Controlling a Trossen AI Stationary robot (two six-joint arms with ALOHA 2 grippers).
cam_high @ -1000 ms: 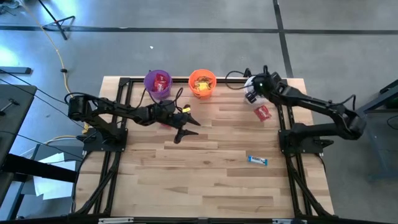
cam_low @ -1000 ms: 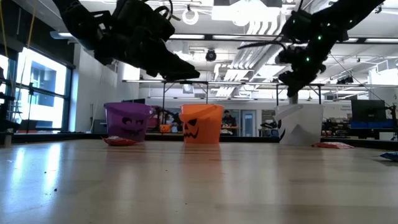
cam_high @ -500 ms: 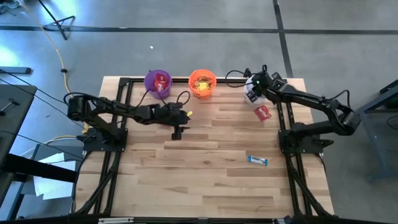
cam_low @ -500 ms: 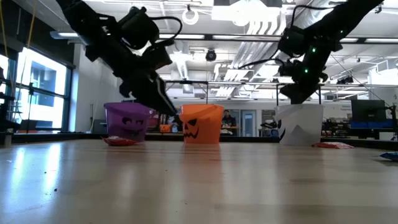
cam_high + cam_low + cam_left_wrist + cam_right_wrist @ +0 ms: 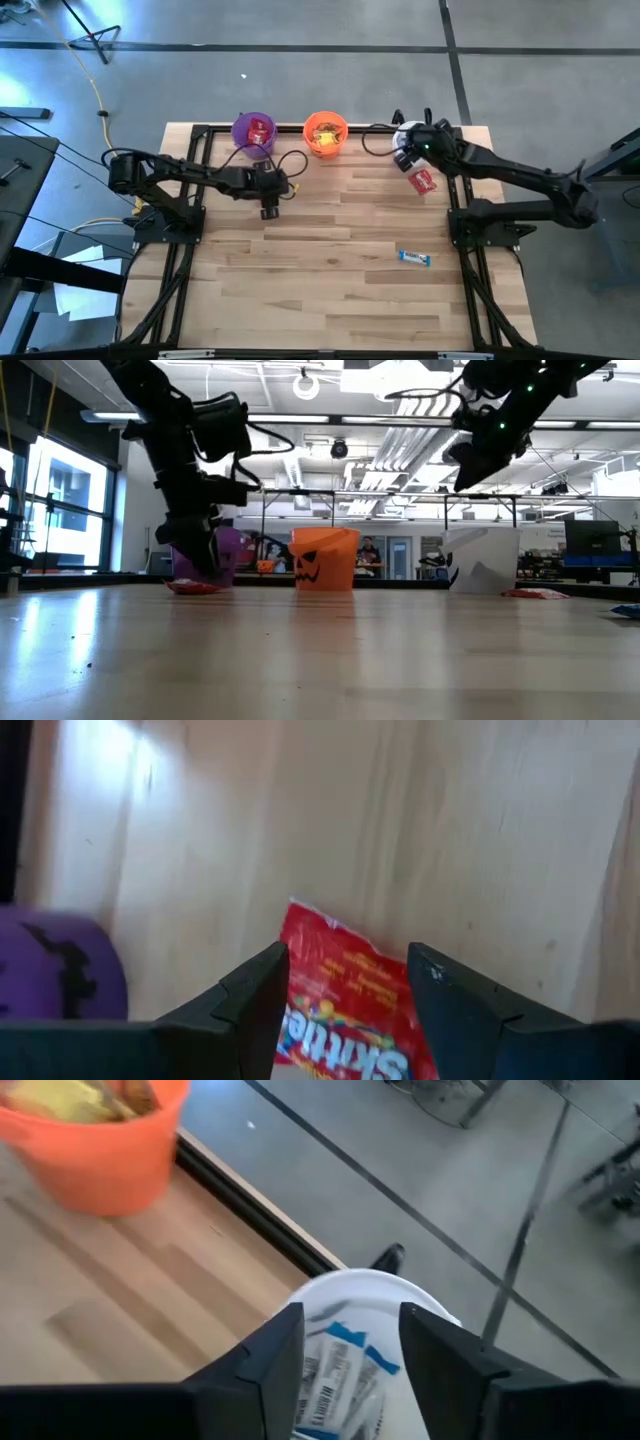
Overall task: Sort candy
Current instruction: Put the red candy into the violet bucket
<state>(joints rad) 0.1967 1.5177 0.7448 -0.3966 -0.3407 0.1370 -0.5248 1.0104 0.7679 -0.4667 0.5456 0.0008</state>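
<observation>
A red candy packet (image 5: 345, 995) lies flat on the wood, right beside the purple bucket (image 5: 55, 965). The left gripper (image 5: 345, 975) hangs just over it, fingers part open, one on each side of the packet, not holding it. Far from the purple bucket, the right gripper (image 5: 345, 1330) hovers part open above blue-and-white bars (image 5: 335, 1375) in the white bucket (image 5: 425, 1302).

Flat on wood: red packet (image 5: 345, 1000) by purple bucket (image 5: 253, 132), another red (image 5: 423, 181) right, blue-white bar (image 5: 413, 258) nearer front.
</observation>
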